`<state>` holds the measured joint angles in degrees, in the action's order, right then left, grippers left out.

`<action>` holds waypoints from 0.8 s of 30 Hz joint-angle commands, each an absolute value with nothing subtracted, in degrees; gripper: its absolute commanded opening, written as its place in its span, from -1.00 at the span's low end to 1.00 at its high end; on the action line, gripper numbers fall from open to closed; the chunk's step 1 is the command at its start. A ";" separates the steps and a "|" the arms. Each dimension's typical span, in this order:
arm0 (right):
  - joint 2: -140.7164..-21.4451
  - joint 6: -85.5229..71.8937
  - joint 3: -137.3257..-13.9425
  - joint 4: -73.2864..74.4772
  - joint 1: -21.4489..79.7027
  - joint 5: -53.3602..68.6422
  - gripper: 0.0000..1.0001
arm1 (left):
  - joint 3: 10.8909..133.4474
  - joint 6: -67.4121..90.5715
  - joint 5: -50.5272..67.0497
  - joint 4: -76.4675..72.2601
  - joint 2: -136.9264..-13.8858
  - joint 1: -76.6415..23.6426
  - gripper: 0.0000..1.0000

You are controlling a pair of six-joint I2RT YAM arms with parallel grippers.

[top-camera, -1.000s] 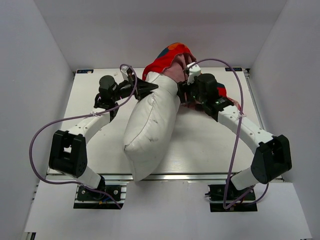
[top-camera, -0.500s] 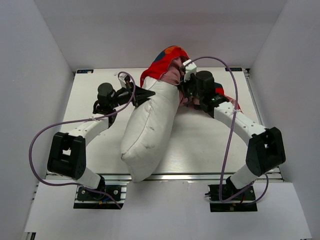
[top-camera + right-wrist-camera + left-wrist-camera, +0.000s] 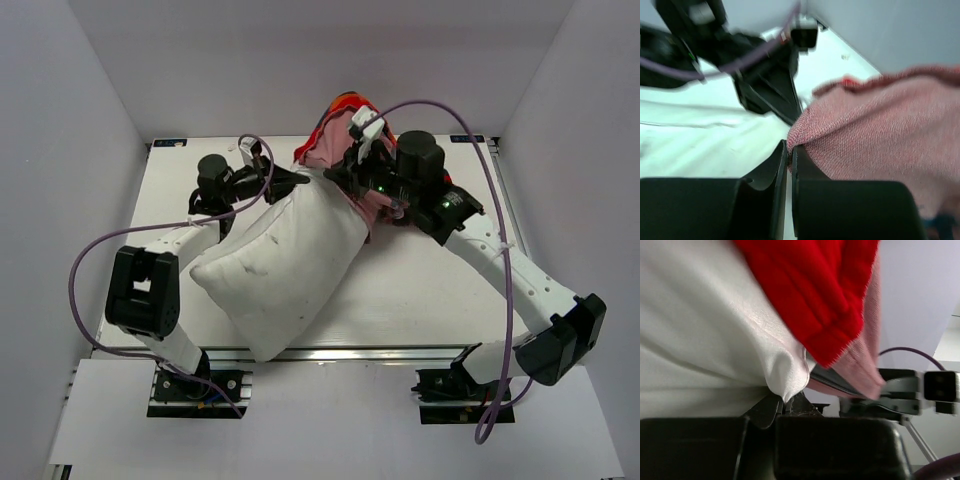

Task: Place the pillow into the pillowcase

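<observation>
Okay, the pillow [image 3: 280, 270] is lying diagonally on the counter [image 3: 420, 280], its far corner heading into the pillowcase [image 3: 345, 102] at 12 o'clock. The left hand [image 3: 785, 402] is pinching that pillow corner, likely to feed it in. The right hand [image 3: 789, 147] is clamping the pink hem, probably to hold the mouth open.

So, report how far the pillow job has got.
Done: the pillowcase overlaps the far end of the pillow. In hand: the left hand pinches a pillow corner, and the right hand pinches the pillowcase's pink edge. Left: most of the pillow lies outside, so the case must be drawn over it.
</observation>
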<state>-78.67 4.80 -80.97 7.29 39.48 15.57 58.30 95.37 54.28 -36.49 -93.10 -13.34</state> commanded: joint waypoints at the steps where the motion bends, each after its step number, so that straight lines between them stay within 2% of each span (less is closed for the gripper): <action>1: -78.48 -2.44 -89.73 3.25 40.96 23.55 -1.00 | 63.88 90.97 52.12 -34.20 -94.83 -13.54 -1.00; 9: -80.86 -10.36 -91.41 3.87 40.78 25.13 -1.00 | 71.53 81.94 51.42 -25.07 -101.16 -12.04 -1.00; 11: -80.95 -12.38 -90.53 3.34 40.78 24.61 -1.00 | 77.06 77.02 50.81 -14.81 -102.92 -10.91 -1.00; 12: -81.03 -12.57 -88.70 3.43 40.78 23.65 -1.00 | 79.60 69.86 48.80 -9.89 -103.27 -10.29 -0.94; 13: -81.82 -12.05 -87.12 4.04 40.78 21.12 -1.00 | 82.50 65.96 47.13 1.55 -103.53 -9.59 -0.78; 15: -82.96 -12.21 -83.69 4.65 39.21 19.08 -1.00 | 91.46 54.65 40.39 12.78 -103.62 -6.95 -0.50; 16: -84.80 -12.91 -80.63 5.27 37.89 20.29 -1.00 | 94.10 51.80 37.56 21.53 -103.45 -5.90 -0.28; 18: -86.22 -14.49 -78.06 5.45 35.34 20.13 -1.00 | 99.11 45.22 29.50 27.92 -101.52 -3.09 -0.02; 19: -87.09 -14.15 -76.13 5.28 35.07 19.78 -1.00 | 99.92 43.87 27.27 31.86 -100.64 -2.29 0.20; 22: -89.20 -12.66 -76.02 4.66 34.98 18.99 -1.00 | 99.76 39.56 21.72 35.49 -96.95 -0.88 0.42; 24: -92.53 -12.83 -77.77 4.83 34.98 18.90 -1.00 | 98.10 37.10 20.75 36.38 -94.59 -0.88 0.43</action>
<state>-90.87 -11.79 -75.90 7.25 34.28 17.39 98.19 46.46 28.18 26.52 -100.40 0.34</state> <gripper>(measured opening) 0.039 0.712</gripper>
